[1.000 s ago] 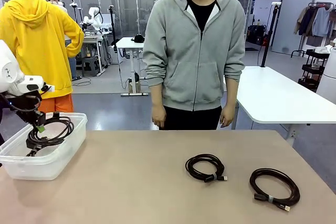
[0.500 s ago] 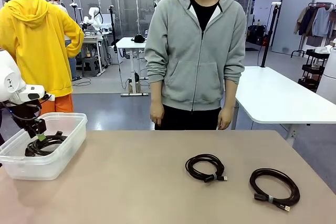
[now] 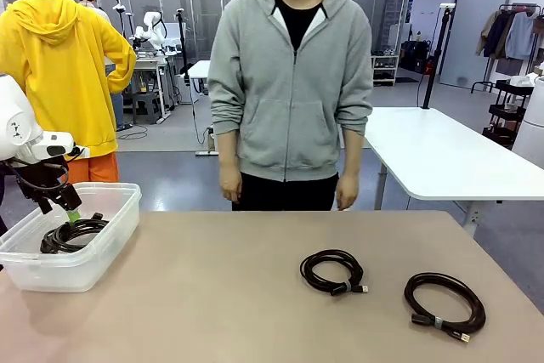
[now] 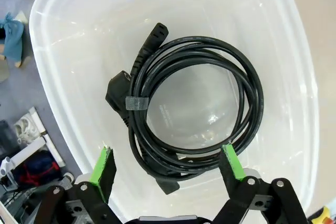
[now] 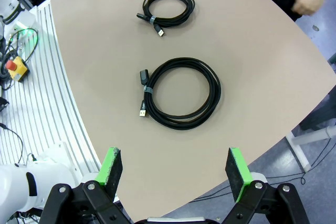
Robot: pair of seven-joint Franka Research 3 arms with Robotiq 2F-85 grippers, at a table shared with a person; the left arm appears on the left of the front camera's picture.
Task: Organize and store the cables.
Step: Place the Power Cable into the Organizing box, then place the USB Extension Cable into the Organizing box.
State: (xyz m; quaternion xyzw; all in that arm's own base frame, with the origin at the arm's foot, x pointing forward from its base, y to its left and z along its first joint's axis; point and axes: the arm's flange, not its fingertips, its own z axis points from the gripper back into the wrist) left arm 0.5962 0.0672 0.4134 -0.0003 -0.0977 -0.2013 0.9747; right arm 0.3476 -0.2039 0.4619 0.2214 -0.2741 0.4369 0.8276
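— Since a second ago the left tool [image 4: 167,158] has let go. Its jaws now stand wide, and the coiled cable [image 4: 136,102] it held over the bin [image 3: 106,248] lies flat on the bin's floor, below the pads [image 4: 105,165] and free of them.
— So that one is stored. And the right tool [image 5: 173,156]?
— Also spread wide, holding nothing. It hovers above the desk [image 5: 94,77], looking down on the nearer loop [image 5: 216,93].
— What's left to do?
— Two cables on the desk: that loop and, beyond it toward the middle, a smaller coil [image 3: 338,288]. They lie apart from each other and well apart from the bin.
— Next move?
— I'd judge a pick of one of them. Both lie flat, so the pads must straddle the whole bundle, best near the tie [image 5: 147,88], then carry it across to the bin.
— The person [image 3: 289,99]?
— At the far side, shifted toward the robot's left, hands hanging, touching nothing.
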